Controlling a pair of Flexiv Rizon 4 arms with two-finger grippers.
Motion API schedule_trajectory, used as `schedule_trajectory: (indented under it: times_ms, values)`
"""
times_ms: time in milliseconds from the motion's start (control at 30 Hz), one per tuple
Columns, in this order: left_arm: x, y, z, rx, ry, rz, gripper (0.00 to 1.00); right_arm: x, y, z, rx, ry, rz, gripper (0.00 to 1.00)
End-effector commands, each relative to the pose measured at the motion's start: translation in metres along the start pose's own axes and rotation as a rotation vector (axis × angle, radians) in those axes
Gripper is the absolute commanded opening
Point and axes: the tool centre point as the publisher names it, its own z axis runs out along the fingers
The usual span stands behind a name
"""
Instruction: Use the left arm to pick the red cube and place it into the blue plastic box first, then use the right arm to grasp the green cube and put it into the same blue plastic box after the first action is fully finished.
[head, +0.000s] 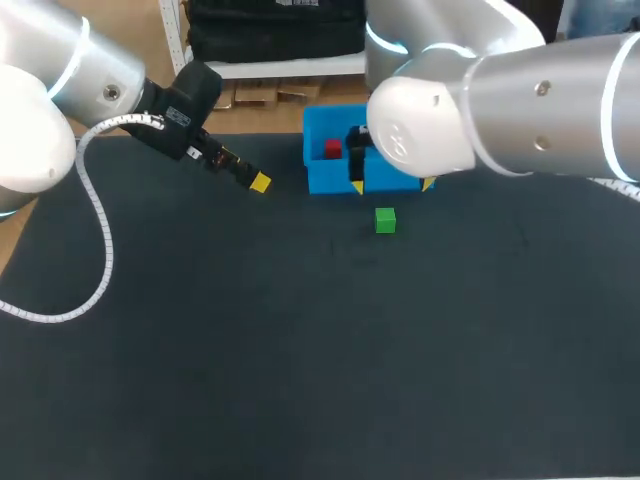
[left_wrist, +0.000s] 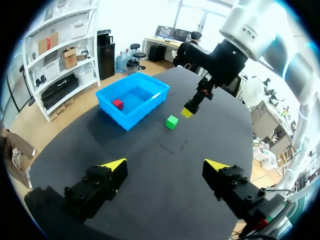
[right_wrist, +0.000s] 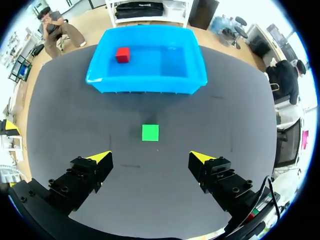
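Note:
The red cube (head: 333, 149) (left_wrist: 118, 104) (right_wrist: 122, 55) lies inside the blue plastic box (head: 316, 170) (left_wrist: 134, 118) (right_wrist: 145, 85) at the table's far middle. On the dark mat just in front of the box sits the green cube (head: 385, 220) (left_wrist: 171, 122) (right_wrist: 150, 132). My left gripper (head: 258, 182) (left_wrist: 165, 167) is open and empty, hanging left of the box. My right gripper (head: 392, 187) (right_wrist: 151, 159) is open above the mat at the box's near side, with the green cube just ahead of its fingers and untouched.
My right arm's big elbow (head: 425, 125) hides the box's right part in the head view. In the left wrist view my right arm's finger (left_wrist: 192, 106) hangs close above the green cube. Dark mat (head: 300, 350) spreads wide toward the near edge.

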Motion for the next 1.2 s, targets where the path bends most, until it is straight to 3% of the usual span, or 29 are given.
schedule_trajectory:
  times_ms: [33,1200]
  values:
    - [0.002,0.0,0.0,0.001,-0.006,0.003,1.0,-0.008,0.007,0.009,0.005,0.028,-0.003,1.0]
    - [0.002,0.0,0.0,0.001,-0.006,0.003,1.0,-0.015,-0.002,0.052,-0.01,0.083,0.003,1.0]
